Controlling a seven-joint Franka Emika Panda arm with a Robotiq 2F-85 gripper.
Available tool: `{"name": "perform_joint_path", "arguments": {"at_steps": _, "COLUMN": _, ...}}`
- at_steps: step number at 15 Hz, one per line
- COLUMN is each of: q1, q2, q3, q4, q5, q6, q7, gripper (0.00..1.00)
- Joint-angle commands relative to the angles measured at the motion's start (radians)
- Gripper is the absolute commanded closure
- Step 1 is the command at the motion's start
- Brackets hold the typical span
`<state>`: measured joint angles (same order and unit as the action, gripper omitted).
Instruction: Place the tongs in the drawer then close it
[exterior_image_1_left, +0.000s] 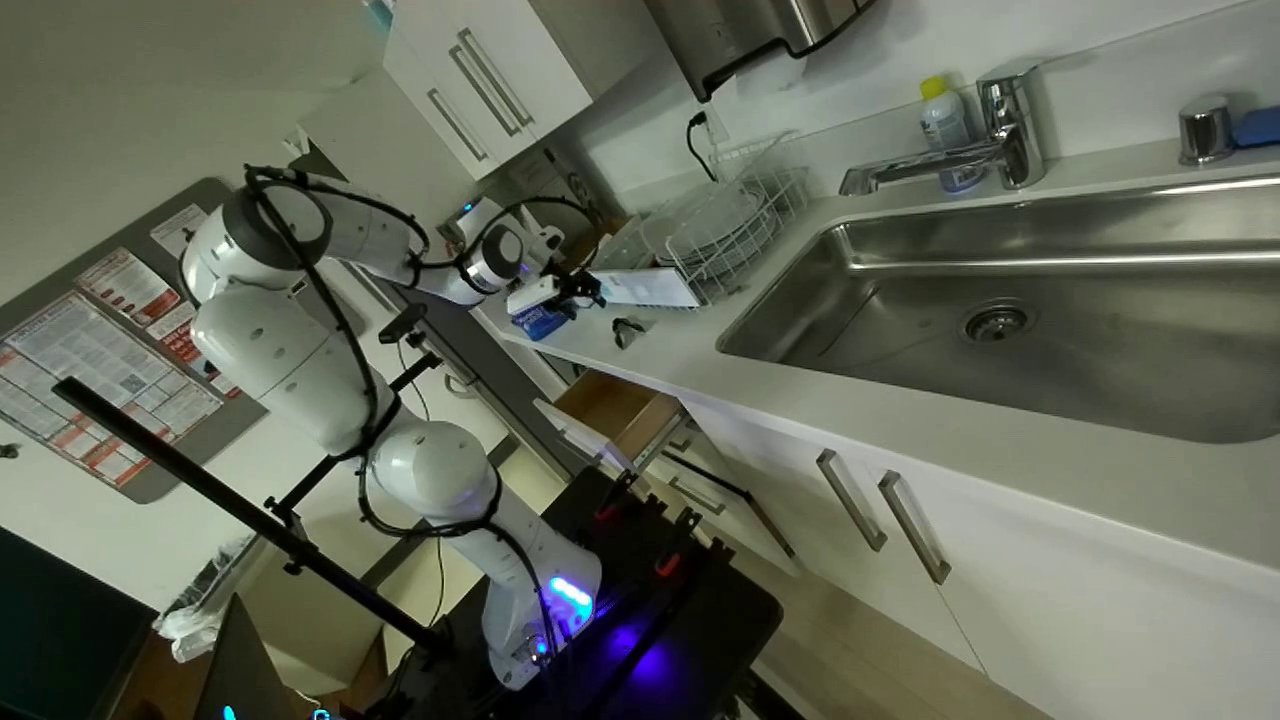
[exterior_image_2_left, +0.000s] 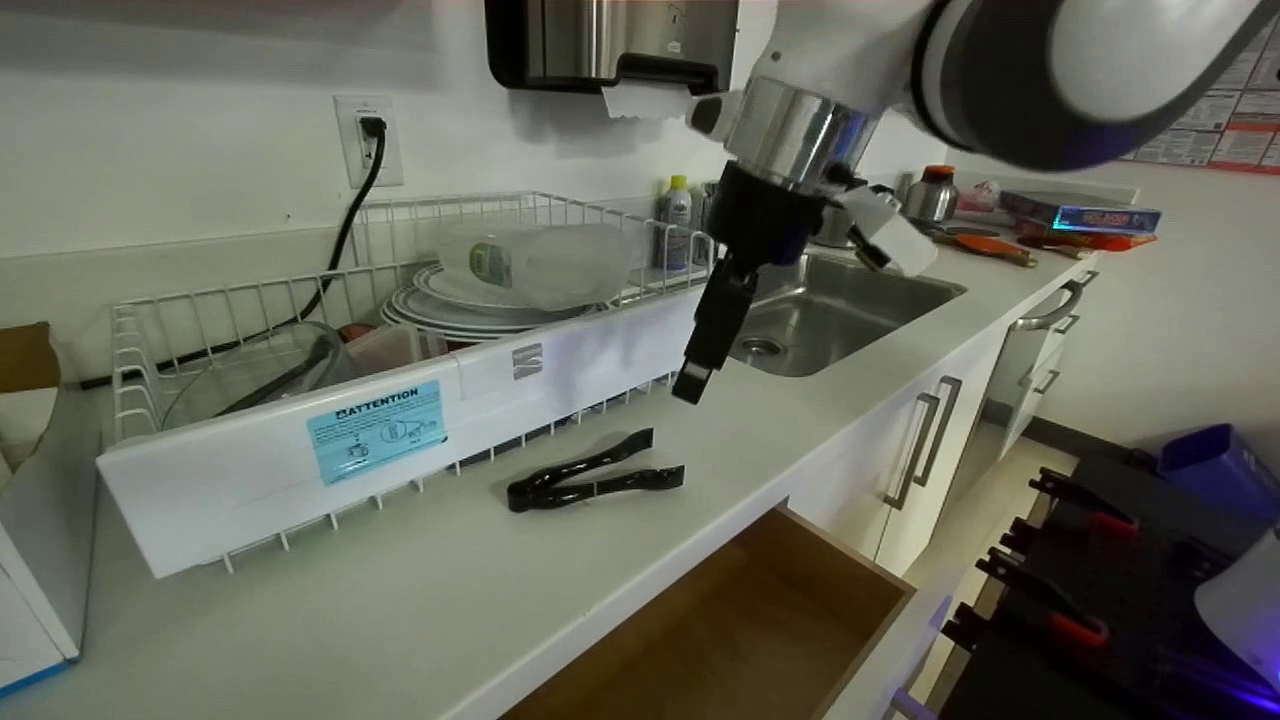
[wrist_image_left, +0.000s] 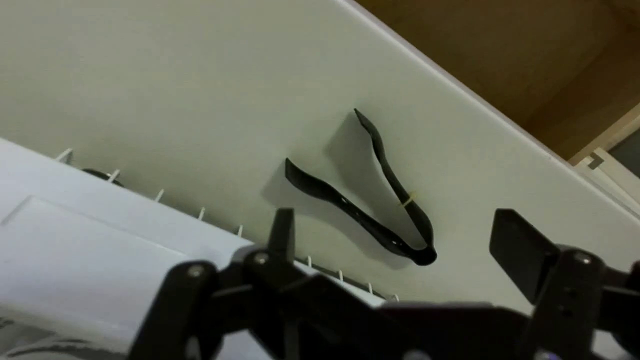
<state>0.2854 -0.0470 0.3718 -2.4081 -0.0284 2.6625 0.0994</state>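
Black tongs (exterior_image_2_left: 600, 487) lie spread in a V on the white counter, beside the dish rack. They also show in the wrist view (wrist_image_left: 367, 224), with a thin yellowish band on one arm, and small in an exterior view (exterior_image_1_left: 622, 328). The drawer (exterior_image_2_left: 750, 620) with the light-brown wooden inside is pulled open below the counter edge; it shows too in an exterior view (exterior_image_1_left: 610, 410) and at the upper right of the wrist view (wrist_image_left: 525, 50). My gripper (wrist_image_left: 395, 215) is open, fingers wide apart, with nothing between them. It hangs above the counter, apart from the tongs.
A white wire dish rack (exterior_image_2_left: 580, 350) with plates and plastic containers stands along the wall side of the tongs. A white box (exterior_image_2_left: 45, 520) stands at the counter's end. A steel sink (exterior_image_1_left: 900, 330) and faucet (exterior_image_1_left: 1010, 130) lie beyond the rack.
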Motion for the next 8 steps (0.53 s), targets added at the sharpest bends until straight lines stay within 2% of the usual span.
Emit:
{"name": "perform_joint_path", "arguments": {"at_steps": 1, "q1": 0.010, "q2": 0.135, "q3": -0.018, "q4": 0.052, "q5": -0.156, "q6": 0.055, "q7": 0.123, "gripper": 0.00}}
{"name": "perform_joint_path", "arguments": {"at_steps": 3, "q1": 0.032, "q2": 0.189, "q3": -0.043, "q4": 0.078, "q5": -0.230, "q6": 0.058, "q7": 0.174, "gripper": 0.00}}
{"name": "perform_joint_path", "arguments": {"at_steps": 5, "q1": 0.024, "q2": 0.243, "q3": -0.036, "q4": 0.116, "q5": -0.276, "q6": 0.055, "q7": 0.203, "gripper": 0.00}}
{"name": "perform_joint_path", "arguments": {"at_steps": 6, "q1": 0.055, "q2": 0.268, "q3": -0.062, "q4": 0.137, "q5": -0.262, "q6": 0.048, "q7": 0.189, "gripper": 0.00}}
{"name": "perform_joint_path", "arguments": {"at_steps": 8, "q1": 0.068, "q2": 0.324, "q3": -0.066, "q4": 0.178, "q5": -0.227, "q6": 0.045, "q7": 0.156, "gripper": 0.00}}
